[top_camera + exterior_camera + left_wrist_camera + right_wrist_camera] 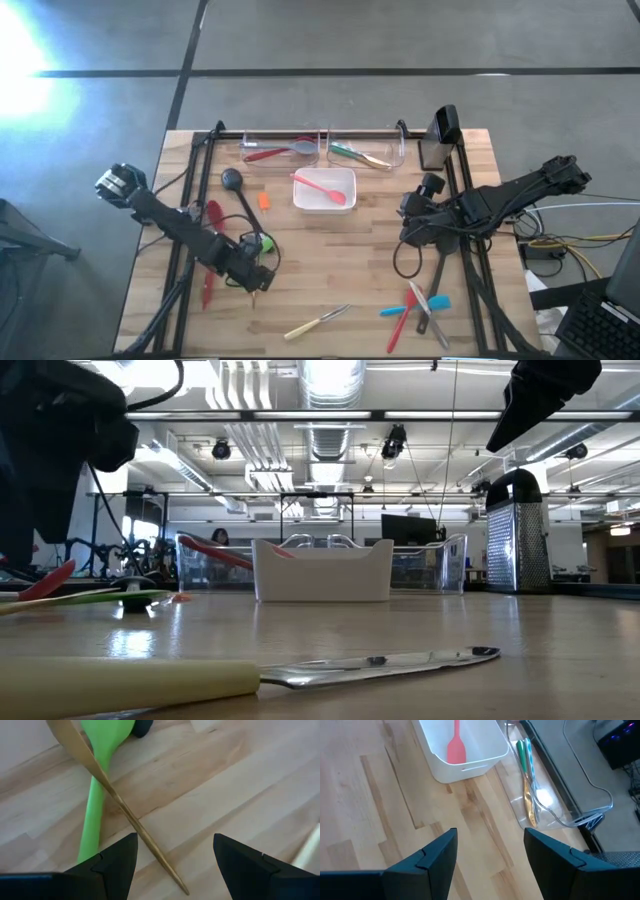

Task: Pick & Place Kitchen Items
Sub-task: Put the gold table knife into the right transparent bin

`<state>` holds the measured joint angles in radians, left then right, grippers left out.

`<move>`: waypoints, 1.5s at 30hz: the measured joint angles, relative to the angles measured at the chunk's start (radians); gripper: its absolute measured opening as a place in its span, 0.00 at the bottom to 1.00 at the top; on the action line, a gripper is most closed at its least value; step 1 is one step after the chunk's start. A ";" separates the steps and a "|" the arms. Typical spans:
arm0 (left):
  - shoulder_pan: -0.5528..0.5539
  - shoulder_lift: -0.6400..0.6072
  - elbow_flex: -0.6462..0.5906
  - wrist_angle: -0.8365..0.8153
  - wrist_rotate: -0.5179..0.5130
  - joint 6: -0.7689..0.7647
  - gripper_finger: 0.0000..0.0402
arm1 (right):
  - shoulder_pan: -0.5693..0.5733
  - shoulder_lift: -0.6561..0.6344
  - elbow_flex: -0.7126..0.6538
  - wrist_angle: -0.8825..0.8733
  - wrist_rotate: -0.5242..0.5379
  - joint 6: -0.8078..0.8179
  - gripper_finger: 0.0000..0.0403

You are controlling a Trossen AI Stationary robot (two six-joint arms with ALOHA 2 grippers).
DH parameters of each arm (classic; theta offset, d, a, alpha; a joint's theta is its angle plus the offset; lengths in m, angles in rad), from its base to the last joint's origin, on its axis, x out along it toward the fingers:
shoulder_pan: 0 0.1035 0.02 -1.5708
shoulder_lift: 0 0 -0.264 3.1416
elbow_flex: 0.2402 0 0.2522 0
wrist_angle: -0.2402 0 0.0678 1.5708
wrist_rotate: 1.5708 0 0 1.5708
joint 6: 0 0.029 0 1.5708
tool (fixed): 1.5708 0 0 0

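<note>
My left gripper [257,282] [172,837] is open, low over the table's near left. A slim gold spoon [125,810] lies slanted across a green spoon [97,795] on the wood. The gold handle runs into the gap between my fingers without touching them. My right gripper [408,212] [490,832] is open and empty over bare wood, right of the white dish [345,178], which holds a pink spatula [320,187] [456,747]. A black ladle [234,182], a red spatula [212,216] and a cream-handled knife [315,322] [380,661] lie on the table.
Two clear bins [318,140] stand at the far edge, holding red and grey spoons [280,152] and green and gold utensils [358,155] [526,775]. A metal grater [440,135] [516,535] stands far right. Blue, red and grey utensils [420,308] lie near right. A small orange piece [264,200] lies left of the dish.
</note>
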<state>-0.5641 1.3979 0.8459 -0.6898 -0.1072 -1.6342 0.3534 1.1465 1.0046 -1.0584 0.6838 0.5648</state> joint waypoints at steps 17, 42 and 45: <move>0.000 0.083 0.000 0.001 0.012 -0.027 0.65 | 0.000 0.000 -0.001 0.000 0.000 0.000 0.55; 0.080 0.103 -0.127 0.131 0.032 0.010 0.65 | 0.000 0.000 -0.001 0.003 0.000 0.000 0.55; 0.091 0.104 -0.129 0.128 0.032 0.014 0.62 | 0.000 0.000 -0.001 0.003 0.002 0.000 0.55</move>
<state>-0.4735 1.5017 0.7170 -0.5614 -0.0754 -1.6203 0.3534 1.1465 1.0039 -1.0554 0.6862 0.5648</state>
